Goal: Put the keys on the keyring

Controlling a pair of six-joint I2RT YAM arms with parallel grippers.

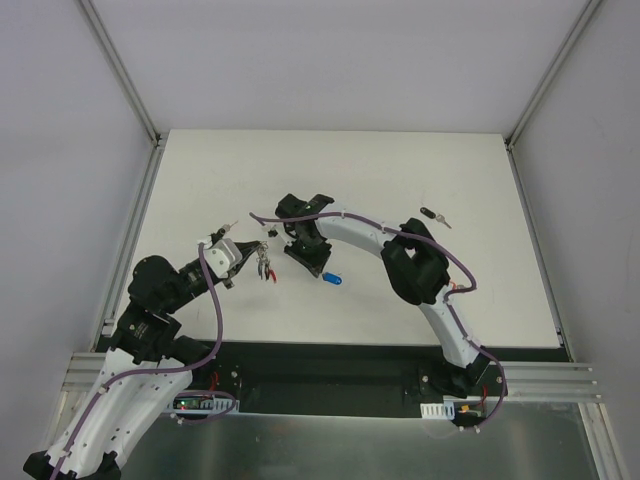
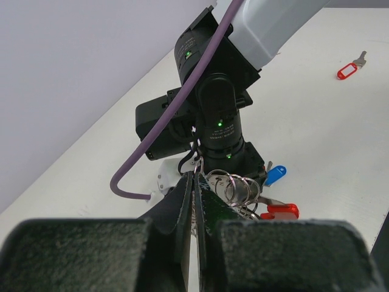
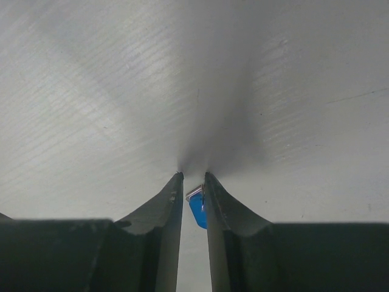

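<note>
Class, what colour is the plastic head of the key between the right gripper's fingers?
The key has a blue head, clearest in the right wrist view.
</note>
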